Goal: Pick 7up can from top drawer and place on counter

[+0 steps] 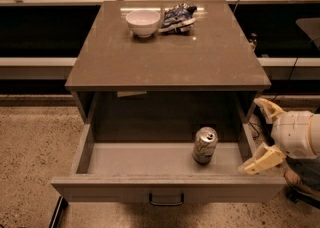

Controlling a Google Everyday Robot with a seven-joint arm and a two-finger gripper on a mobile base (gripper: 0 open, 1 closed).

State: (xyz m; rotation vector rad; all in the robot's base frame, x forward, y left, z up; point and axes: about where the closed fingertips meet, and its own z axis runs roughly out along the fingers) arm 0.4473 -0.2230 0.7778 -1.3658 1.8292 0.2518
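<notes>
The 7up can (204, 145) stands upright in the right half of the open top drawer (167, 187), its silver pull-tab top facing up. The drawer is pulled out from under the counter (165, 57), its small dark handle at the front. My gripper (260, 134) is at the right edge of the view, just outside the drawer's right wall, to the right of the can. Its two tan fingers (261, 159) are spread wide apart and hold nothing.
A white bowl (143, 22) and a blue-and-white snack bag (177, 16) lie at the back of the counter. A dark shelf and rail run behind the cabinet. A speckled floor surrounds it.
</notes>
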